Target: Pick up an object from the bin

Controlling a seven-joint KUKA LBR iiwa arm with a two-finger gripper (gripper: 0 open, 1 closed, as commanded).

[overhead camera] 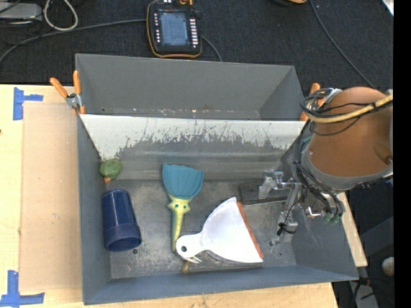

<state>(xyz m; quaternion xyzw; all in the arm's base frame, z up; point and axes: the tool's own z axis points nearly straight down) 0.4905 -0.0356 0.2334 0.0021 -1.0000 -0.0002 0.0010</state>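
Dark carpet point(257, 24) runs behind the rig, with a teach pendant point(173, 27) lying on it at 12 o'clock, and pale board point(48, 191) flanks the grey metal bin point(186, 95) on your 9 o'clock side. You have the arm coming in from 3 o'clock, its orange cover point(353, 136) and looped cables point(324, 101) hanging over the bin's right rim. The gripper point(282, 228) points down at about 4 o'clock on the bin floor, low over bare metal; you cannot tell from this angle whether it is apart or together, and you see no object in it. The nearest thing to it is a flat black block, then a white dustpan point(228, 235) lying flat at 5 to 6 o'clock, its orange lip point(249, 230) turned towards the gripper and just beside it, and its handle pointing to 8 o'clock. Whether the tip touches that lip you cannot make out. Just left of the pan, near the floor's centre, lies a teal shell-shaped toy shovel point(182, 182), blade towards 12 o'clock and its yellow handle point(178, 220) ending beside the pan's handle. A dark blue cup point(120, 220) lies on its side at 8 o'clock, well apart from the gripper, and a small green lump point(110, 168) sits just above it at 10 o'clock against the sloping wall.
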